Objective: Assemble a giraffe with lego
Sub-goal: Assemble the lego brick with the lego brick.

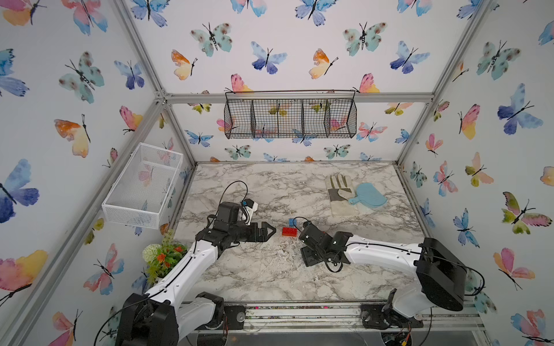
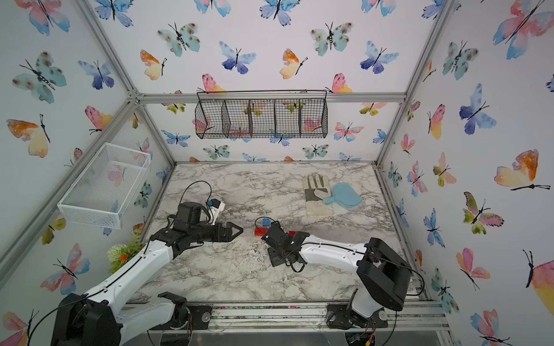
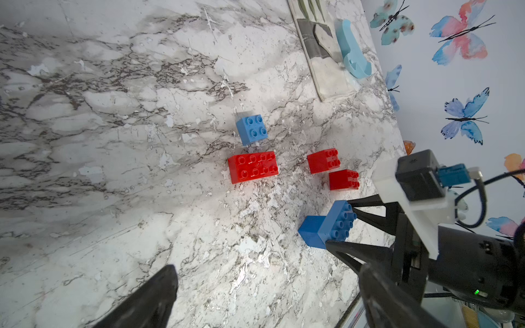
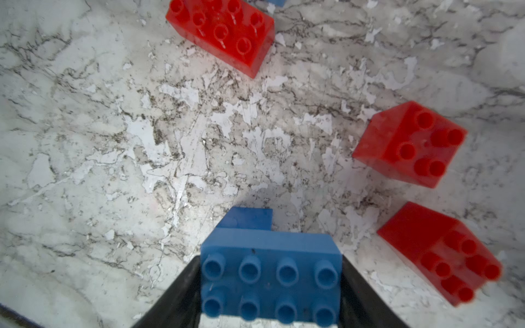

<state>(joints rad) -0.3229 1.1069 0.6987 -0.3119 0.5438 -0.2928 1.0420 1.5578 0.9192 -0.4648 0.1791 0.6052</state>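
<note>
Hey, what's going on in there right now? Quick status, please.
Left end effector open, empty. Right end effector shut on long blue brick, small blue brick joined under it. Long red brick, three small ones loose; glove, paddle well aside.

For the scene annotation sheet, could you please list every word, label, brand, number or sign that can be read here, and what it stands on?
None: no readable text in any view.
Studs of the long blue brick and the long red brick: too blurred to show any lettering.
The glove and pale blue paddle: no markings visible.
</note>
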